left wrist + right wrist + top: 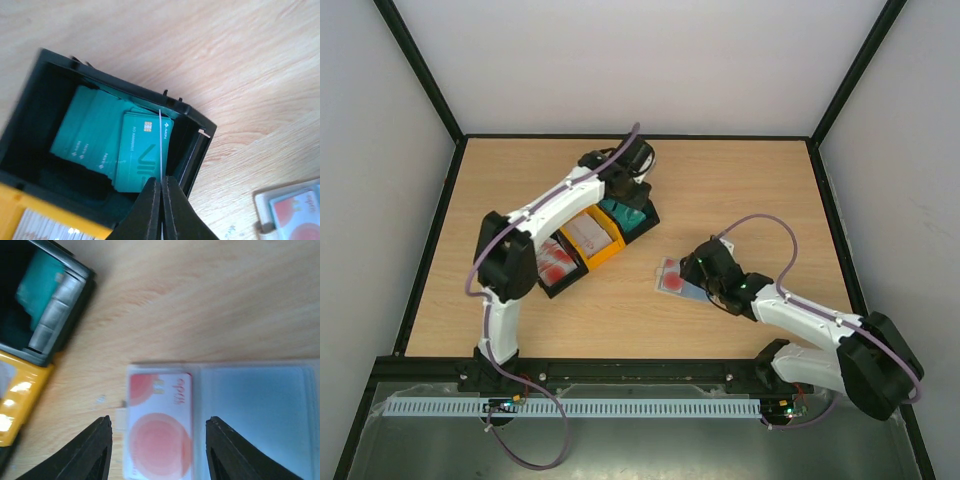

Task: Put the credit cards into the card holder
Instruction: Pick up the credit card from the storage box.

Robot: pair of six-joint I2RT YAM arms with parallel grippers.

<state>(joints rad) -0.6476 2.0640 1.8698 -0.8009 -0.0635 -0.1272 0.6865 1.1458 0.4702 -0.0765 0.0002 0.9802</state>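
The card holder (678, 281) lies open on the table, blue-grey inside (255, 410), with a red-and-white credit card (160, 430) on its left half. My right gripper (159, 424) is open just above it, its jaws standing on either side of that card; in the top view it (697, 272) hovers at the holder. My left gripper (161, 186) is shut on a thin card (160, 145) seen edge-on, held upright over the stack of teal credit cards (100, 137) in the black tray (642, 222). The holder also shows in the left wrist view (292, 210).
Three trays sit in a diagonal row: the black one with teal cards, a yellow one (592, 240) with pale cards, and a black one (557, 262) with red-and-white cards. The left arm (535, 215) stretches over them. Black frame rails edge the table.
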